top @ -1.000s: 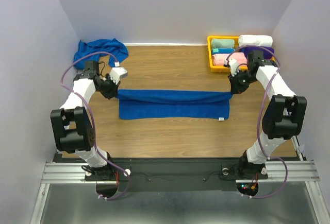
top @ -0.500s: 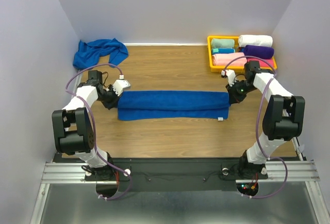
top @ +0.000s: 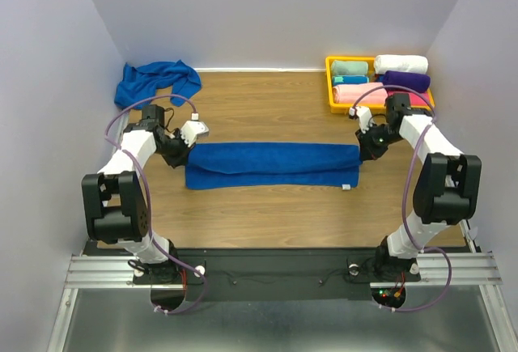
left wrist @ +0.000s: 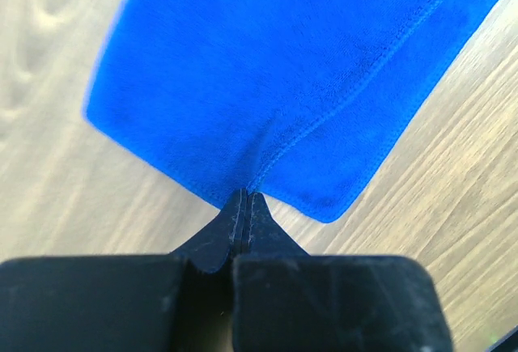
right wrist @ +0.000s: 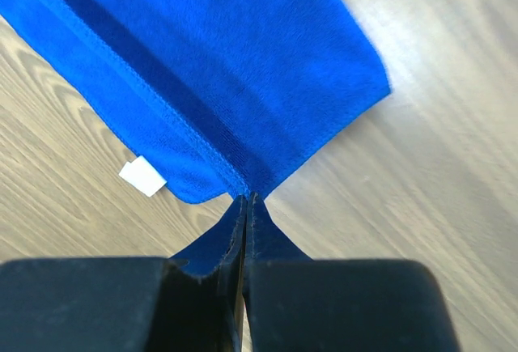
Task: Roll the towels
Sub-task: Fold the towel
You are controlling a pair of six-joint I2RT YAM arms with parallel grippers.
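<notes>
the folded towel (top: 271, 163) lies across mid-table, a plain white tag (right wrist: 142, 176) at its near right corner. the left gripper (left wrist: 245, 200) and right gripper (right wrist: 245, 200) each pinch closed on an end hem. the second towel (top: 154, 81) lies crumpled far left.

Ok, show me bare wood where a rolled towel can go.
Free: the far strip of wooden tabletop between the crumpled blue cloth towel and yellow plastic bin, and the near strip between the folded royal-blue cloth towel and the table's near edge. Crowded: both towel ends, where the left gripper and right gripper pinch it.
</notes>
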